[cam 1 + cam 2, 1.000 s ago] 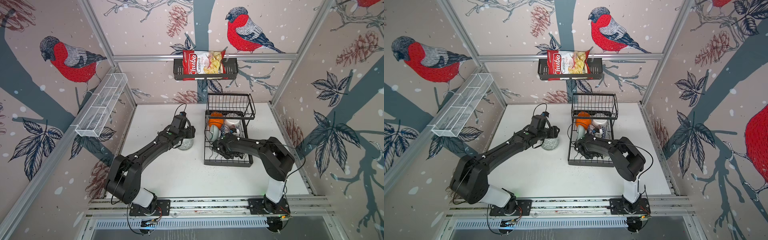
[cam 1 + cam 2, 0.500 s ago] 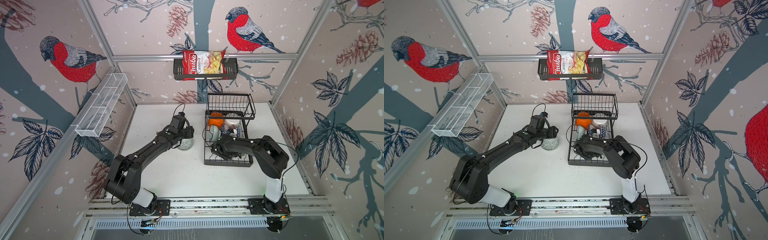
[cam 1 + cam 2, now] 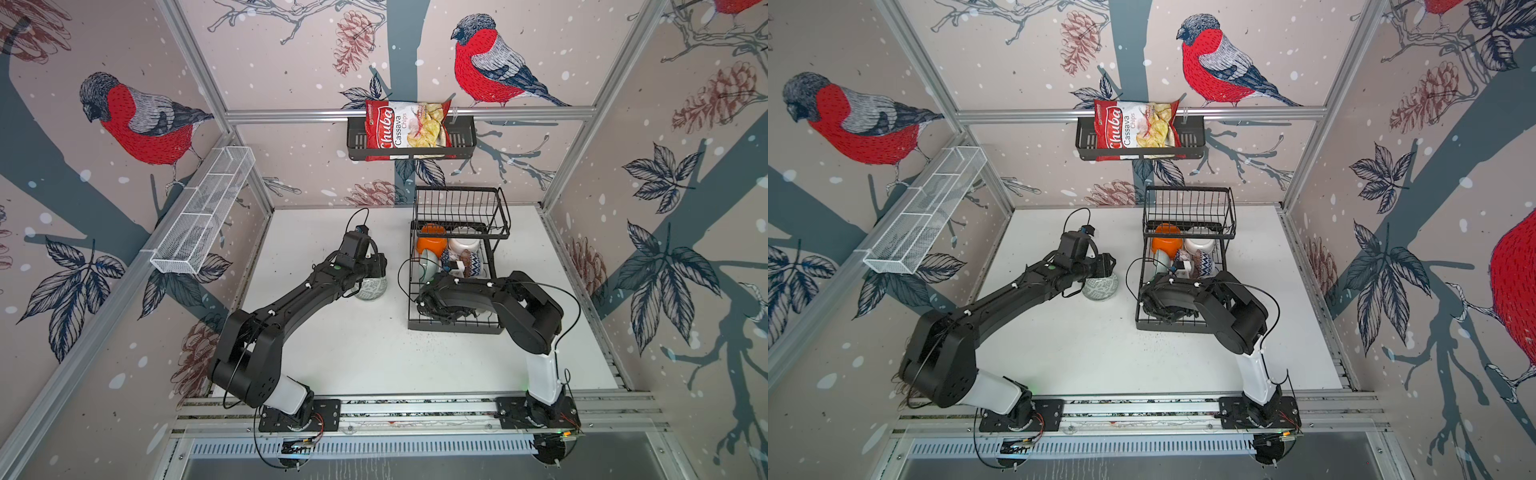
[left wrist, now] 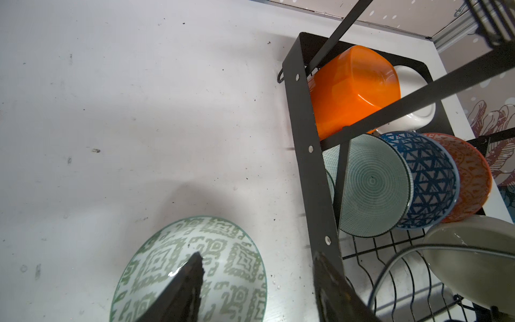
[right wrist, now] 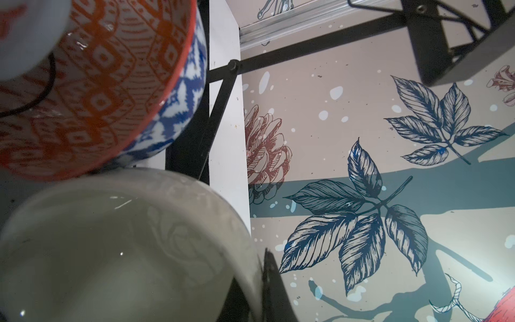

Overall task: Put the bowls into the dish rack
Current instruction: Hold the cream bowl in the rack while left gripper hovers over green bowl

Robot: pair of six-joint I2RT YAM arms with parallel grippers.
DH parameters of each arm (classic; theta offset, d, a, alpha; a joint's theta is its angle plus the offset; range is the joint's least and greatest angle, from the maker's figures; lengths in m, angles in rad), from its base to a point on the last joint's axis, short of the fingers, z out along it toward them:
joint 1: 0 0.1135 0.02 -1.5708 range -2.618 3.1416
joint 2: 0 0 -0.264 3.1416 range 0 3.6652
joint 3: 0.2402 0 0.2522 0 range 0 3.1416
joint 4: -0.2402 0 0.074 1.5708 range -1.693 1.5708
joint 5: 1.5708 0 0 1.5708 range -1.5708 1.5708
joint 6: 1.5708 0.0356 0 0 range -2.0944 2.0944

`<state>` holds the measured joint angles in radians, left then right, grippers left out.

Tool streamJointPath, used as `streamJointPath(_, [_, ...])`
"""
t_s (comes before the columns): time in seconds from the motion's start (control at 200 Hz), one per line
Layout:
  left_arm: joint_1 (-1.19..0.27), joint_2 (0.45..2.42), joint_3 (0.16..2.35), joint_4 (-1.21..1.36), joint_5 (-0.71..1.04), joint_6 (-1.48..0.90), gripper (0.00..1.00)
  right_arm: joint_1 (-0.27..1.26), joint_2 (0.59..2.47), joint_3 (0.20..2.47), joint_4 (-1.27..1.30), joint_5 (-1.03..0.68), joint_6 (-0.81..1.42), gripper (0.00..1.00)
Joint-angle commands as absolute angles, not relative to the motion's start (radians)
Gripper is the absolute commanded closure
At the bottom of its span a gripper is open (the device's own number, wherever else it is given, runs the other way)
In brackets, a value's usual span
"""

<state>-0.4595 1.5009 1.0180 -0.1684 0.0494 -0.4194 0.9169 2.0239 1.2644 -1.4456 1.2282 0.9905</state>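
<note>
The black wire dish rack (image 3: 457,328) (image 3: 1177,326) (image 4: 306,156) stands right of centre in both top views. On edge in it stand an orange bowl (image 4: 354,89), a white bowl (image 4: 415,111), a teal bowl (image 4: 373,184), a blue patterned bowl (image 4: 429,178) and an orange-red patterned bowl (image 4: 471,175) (image 5: 92,92). My right gripper (image 5: 255,276) is shut on the rim of a cream bowl (image 5: 111,251) (image 4: 473,251) low inside the rack. A green-patterned bowl (image 3: 371,288) (image 3: 1100,287) (image 4: 195,267) sits on the table left of the rack. My left gripper (image 4: 257,259) (image 3: 376,266) hangs open over its rim.
The rack's raised basket tier (image 3: 459,208) overhangs its far end. A black wall basket (image 3: 411,145) holds a bag of chips (image 3: 405,129). A white mesh tray (image 3: 203,212) hangs on the left wall. A loose cable (image 3: 409,270) loops beside the rack.
My right arm's elbow has drifted a little to the left while its gripper stays in the rack. The left arm and the green-patterned bowl have not visibly moved.
</note>
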Motion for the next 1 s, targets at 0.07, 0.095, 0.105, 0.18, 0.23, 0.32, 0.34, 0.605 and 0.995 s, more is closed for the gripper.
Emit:
streamJointPath(0.07, [-0.454,1.499,1.014,-0.157,0.044,-0.41,0.37,0.94,2.05,1.287,-1.312,1.047,1.011,1.0])
streamJointPath(0.095, [-0.453,1.499,1.013,-0.156,0.046,-0.41,0.37,0.942,2.053,1.29,-1.31,1.042,1.01,0.99])
streamJointPath(0.105, [-0.453,1.5,1.014,-0.156,0.046,-0.41,0.37,0.943,2.054,1.29,-1.308,1.039,1.007,0.99])
streamJointPath(0.18, [-0.453,1.502,1.012,-0.155,0.047,-0.412,0.37,0.949,2.056,1.296,-1.298,1.025,1.003,0.98])
streamJointPath(0.23, [-0.45,1.505,1.012,-0.153,0.049,-0.411,0.37,0.951,2.056,1.301,-1.293,1.018,1.001,0.97])
streamJointPath(0.32, [-0.45,1.509,1.011,-0.15,0.052,-0.413,0.37,0.954,2.053,1.312,-1.285,1.007,0.995,0.95])
streamJointPath(0.34, [-0.45,1.51,1.011,-0.15,0.053,-0.414,0.37,0.954,2.052,1.316,-1.285,1.006,0.994,0.95])
streamJointPath(0.605, [-0.449,1.525,1.012,-0.142,0.08,-0.411,0.37,0.968,2.084,1.354,-1.291,0.977,0.999,0.94])
streamJointPath(0.995, [-0.45,1.545,0.965,-0.078,0.265,-0.44,0.37,0.985,2.147,1.411,-1.319,0.972,1.005,0.9])
